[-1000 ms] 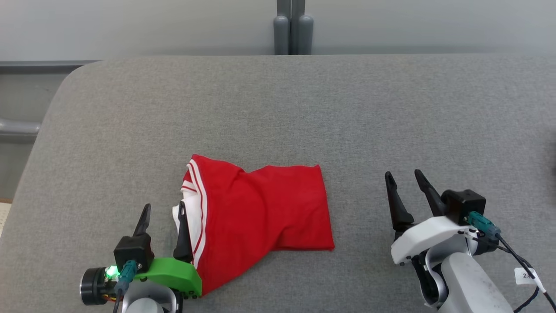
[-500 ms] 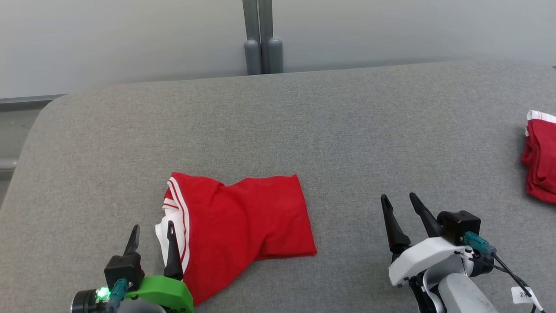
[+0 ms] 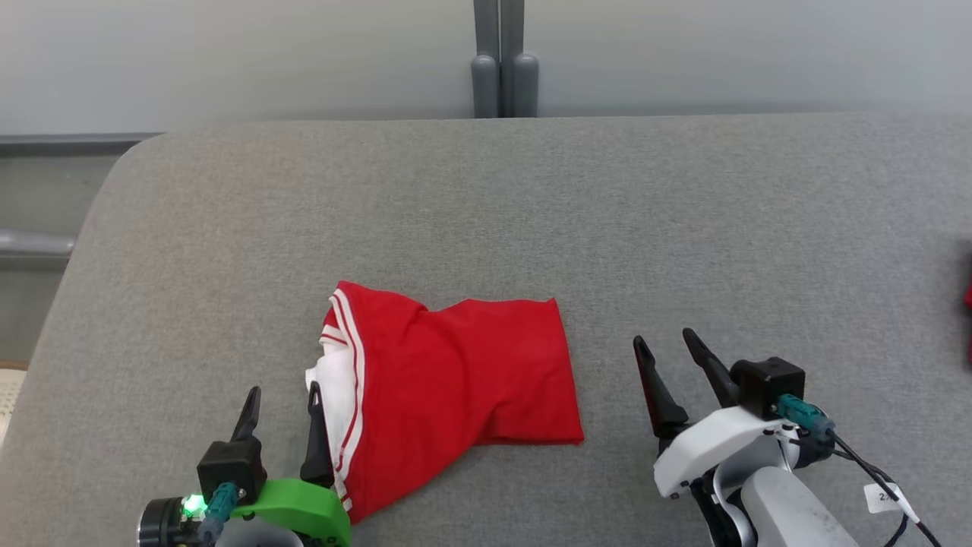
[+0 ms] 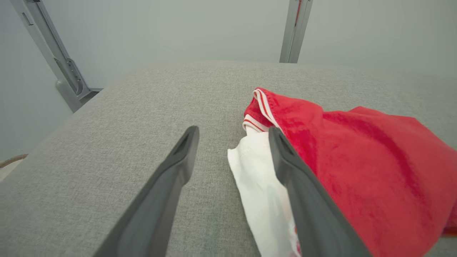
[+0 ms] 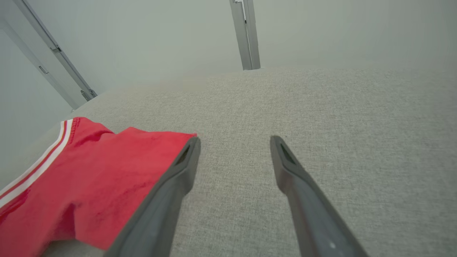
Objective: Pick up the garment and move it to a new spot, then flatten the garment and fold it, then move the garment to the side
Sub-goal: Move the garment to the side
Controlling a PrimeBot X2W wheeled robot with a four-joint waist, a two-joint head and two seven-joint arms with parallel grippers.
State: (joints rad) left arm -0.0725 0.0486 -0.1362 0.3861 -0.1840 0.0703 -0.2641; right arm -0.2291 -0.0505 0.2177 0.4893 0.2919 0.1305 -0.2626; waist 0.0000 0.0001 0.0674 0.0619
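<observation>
Left gripper (image 3: 284, 391): jaws spread wide, nothing between them; inner finger lies over the white edge of the garment (image 3: 456, 372), contact unclear. Right gripper (image 3: 663, 339): jaws wide too, empty, near the garment's right side but apart. Garment red with white stripes, folded, rumpled, on the gray table (image 3: 531, 213), near front, left of centre.

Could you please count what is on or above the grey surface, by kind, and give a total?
Garments: 1, the red garment
Grippers: 2, the left gripper and the right gripper, both open
Total: 3
A red sliver at the right edge is too cut off to count.
</observation>
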